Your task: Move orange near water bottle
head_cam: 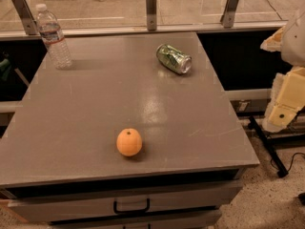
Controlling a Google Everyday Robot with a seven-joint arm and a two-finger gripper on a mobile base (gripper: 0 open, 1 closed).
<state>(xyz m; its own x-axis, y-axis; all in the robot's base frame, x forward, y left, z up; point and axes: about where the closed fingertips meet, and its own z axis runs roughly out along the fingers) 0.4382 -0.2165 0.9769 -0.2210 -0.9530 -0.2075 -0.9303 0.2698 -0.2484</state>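
The orange (129,142) sits on the grey table top (95,109), near the front edge and slightly left of centre. The water bottle (53,37) stands upright at the table's back left corner, clear with a white cap and pale label. My gripper (280,109) shows as cream-coloured parts at the right edge of the view. It is off the table and to the right of it, far from both the orange and the bottle, and holds nothing that I can see.
A green metal can (174,58) lies on its side at the back right of the table. A railing with metal posts (151,7) runs behind the table. Drawers with a black handle (131,207) are below the front edge.
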